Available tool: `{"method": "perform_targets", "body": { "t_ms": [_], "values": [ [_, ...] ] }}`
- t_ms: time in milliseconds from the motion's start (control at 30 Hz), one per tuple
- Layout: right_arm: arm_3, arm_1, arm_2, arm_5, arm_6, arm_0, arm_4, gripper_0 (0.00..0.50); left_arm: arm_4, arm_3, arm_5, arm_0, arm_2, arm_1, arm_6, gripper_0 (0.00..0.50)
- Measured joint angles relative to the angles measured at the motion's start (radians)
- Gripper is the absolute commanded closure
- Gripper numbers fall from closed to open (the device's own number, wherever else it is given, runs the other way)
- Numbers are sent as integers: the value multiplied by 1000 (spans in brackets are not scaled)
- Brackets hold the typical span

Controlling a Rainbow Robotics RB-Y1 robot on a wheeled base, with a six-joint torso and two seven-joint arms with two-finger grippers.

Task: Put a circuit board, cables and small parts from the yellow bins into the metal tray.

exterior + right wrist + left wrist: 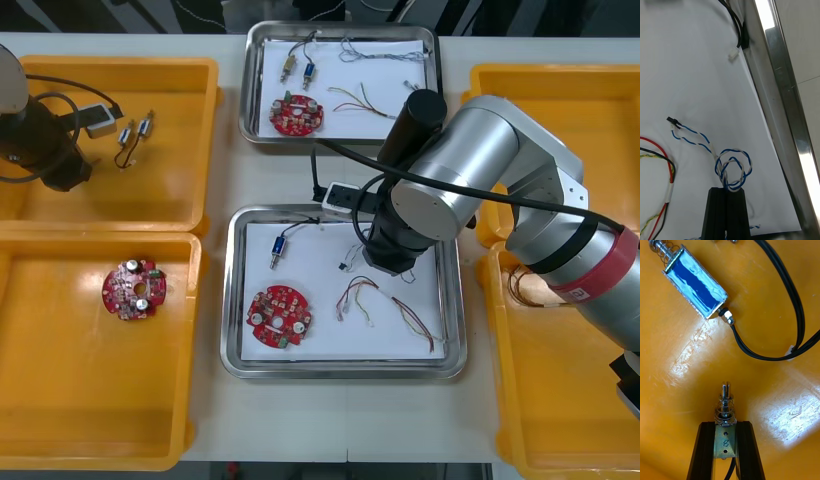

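Two right fingers [717,213] pinch looped, twisted blue-white cable [733,165].

Metal tray [345,372], white inside: red circuit board [279,316] flat at near-left, blue small metal part [278,247] beyond it, red/yellow cable [385,305] to its right. Blue/white cable [732,167], looped, pinched in right claw [728,190]. Spring-tipped small metal part [725,416] pinched in left claw [725,425] over yellow bin [677,397] floor.

The twisted blue and white cable [717,155] vanishes behind the right claw [727,190] pinching it, and the red and yellow cable [670,176] runs off the picture's edge. The fingers of the left claw [726,424] mask the lower body of the small metal part [726,401] they grip. A blue-sided metal part [696,287] is clipped by the edge. From the front, the right arm [470,170] covers part of the metal tray [232,300].
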State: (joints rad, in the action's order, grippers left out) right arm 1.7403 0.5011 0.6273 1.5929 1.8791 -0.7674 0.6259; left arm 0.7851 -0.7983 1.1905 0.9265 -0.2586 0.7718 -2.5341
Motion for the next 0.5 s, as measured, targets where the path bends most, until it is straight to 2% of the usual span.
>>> {"method": "perform_targets", "body": {
  "t_ms": [167,333,467,500],
  "values": [
    [-37,0,36,-48,35,0,-30,500,-1,0,39,2,16,0,0,500],
    [-60,0,55,-86,35,1,-30,500,-16,-1,112,7,85,0,0,500],
    [-60,0,58,-91,35,3,-44,500,-80,-43,171,10,114,0,0,500],
    [-60,0,58,-91,35,3,-45,477,-101,-67,193,10,114,1,1,500]
  ]
}}
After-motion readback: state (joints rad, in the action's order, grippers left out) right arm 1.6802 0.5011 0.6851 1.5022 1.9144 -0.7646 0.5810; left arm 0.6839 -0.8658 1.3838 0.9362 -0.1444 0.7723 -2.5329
